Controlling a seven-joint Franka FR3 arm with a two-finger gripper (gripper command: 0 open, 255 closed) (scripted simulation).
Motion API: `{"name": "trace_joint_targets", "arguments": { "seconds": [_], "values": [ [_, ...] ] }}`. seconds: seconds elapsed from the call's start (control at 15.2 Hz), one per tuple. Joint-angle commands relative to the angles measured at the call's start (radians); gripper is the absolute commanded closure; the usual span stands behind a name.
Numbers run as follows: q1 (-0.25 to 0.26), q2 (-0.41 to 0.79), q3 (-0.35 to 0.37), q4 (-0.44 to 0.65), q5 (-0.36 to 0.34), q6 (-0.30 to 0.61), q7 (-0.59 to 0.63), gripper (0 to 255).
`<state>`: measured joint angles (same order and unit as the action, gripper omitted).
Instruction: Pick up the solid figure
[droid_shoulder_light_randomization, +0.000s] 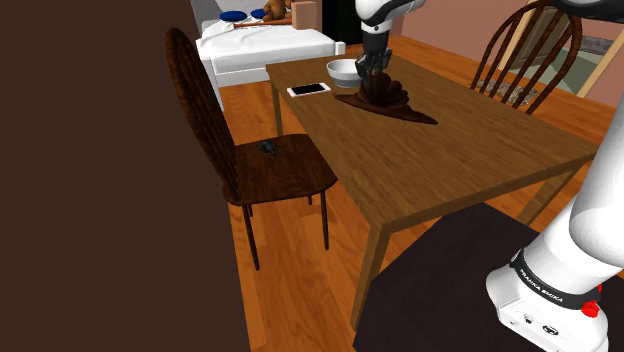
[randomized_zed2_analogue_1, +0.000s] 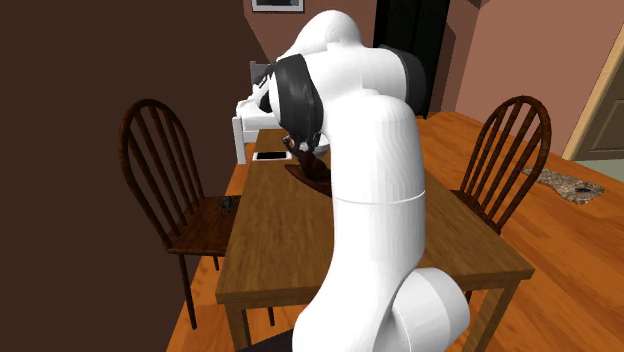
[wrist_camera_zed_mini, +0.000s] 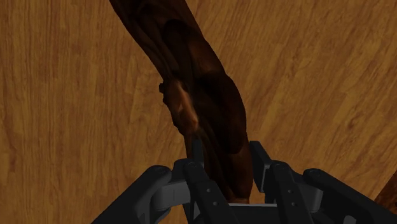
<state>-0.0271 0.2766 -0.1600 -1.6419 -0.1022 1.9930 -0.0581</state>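
Note:
A dark brown solid figure (droid_shoulder_light_randomization: 390, 98) with a lumpy body and a flat pointed base rests on the wooden table (droid_shoulder_light_randomization: 470, 150) near its far end. My black gripper (droid_shoulder_light_randomization: 375, 72) comes down on it from above. In the wrist view the figure (wrist_camera_zed_mini: 203, 95) runs between my fingers (wrist_camera_zed_mini: 198, 153), which clasp its near end on both sides, the gripper (wrist_camera_zed_mini: 226, 156) shut on it. In the second exterior view the arm covers most of the figure (randomized_zed2_analogue_1: 315, 172).
A white bowl (droid_shoulder_light_randomization: 343, 70) and a white phone (droid_shoulder_light_randomization: 309, 89) lie just beyond the figure. A wooden chair (droid_shoulder_light_randomization: 270, 175) with a small dark object (droid_shoulder_light_randomization: 270, 147) on its seat stands beside the table, another chair (droid_shoulder_light_randomization: 525, 60) opposite. A dark wall (droid_shoulder_light_randomization: 100, 180) is on the left.

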Motion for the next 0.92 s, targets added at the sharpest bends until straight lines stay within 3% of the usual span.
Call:
{"name": "trace_joint_targets", "arguments": {
  "seconds": [0.0,0.86],
  "values": [
    [0.0,-0.005,0.0,0.02,0.0,-0.024,-0.003,255],
    [-0.001,-0.013,-0.001,0.16,0.004,-0.17,-0.02,255]
  ]
}}
